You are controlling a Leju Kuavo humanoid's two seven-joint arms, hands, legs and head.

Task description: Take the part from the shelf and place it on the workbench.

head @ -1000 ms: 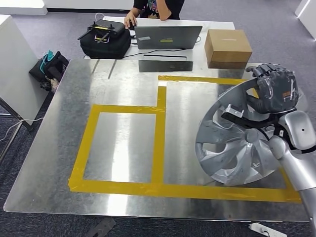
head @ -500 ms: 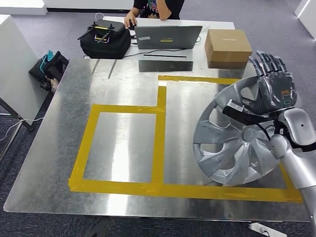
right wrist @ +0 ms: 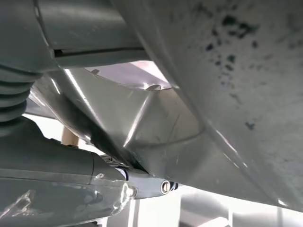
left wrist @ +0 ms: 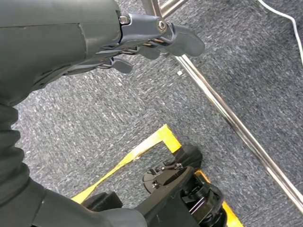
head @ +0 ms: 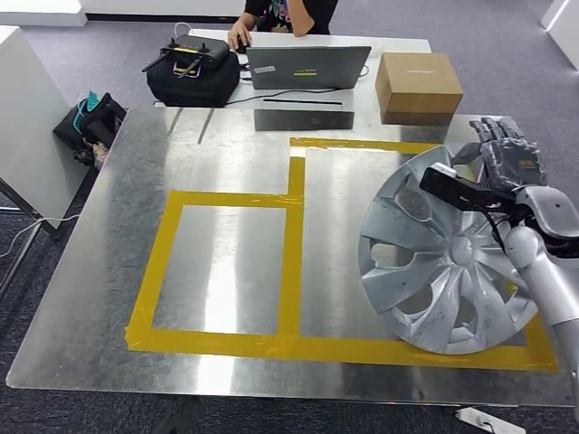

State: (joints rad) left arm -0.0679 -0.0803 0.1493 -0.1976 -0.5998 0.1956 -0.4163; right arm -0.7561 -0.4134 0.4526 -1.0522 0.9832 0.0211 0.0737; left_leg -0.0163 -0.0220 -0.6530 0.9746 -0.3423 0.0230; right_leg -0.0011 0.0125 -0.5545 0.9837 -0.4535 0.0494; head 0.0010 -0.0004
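Hubcap (head: 443, 267) lies at four o'clock on the steel desk (head: 225, 262), its near rim on the yellow tape, the right hand (head: 507, 163) at its far rim, grip unclear. A snagged finger could drag it off the edge.

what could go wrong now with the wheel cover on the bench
The wheel cover lies close to the workbench's right edge, its near rim on the yellow tape rather than inside it; a nudge could push it off the bench. The right hand sits at its far rim with the thumb across the top, so pulling away might snag a spoke opening and drag the cover along.
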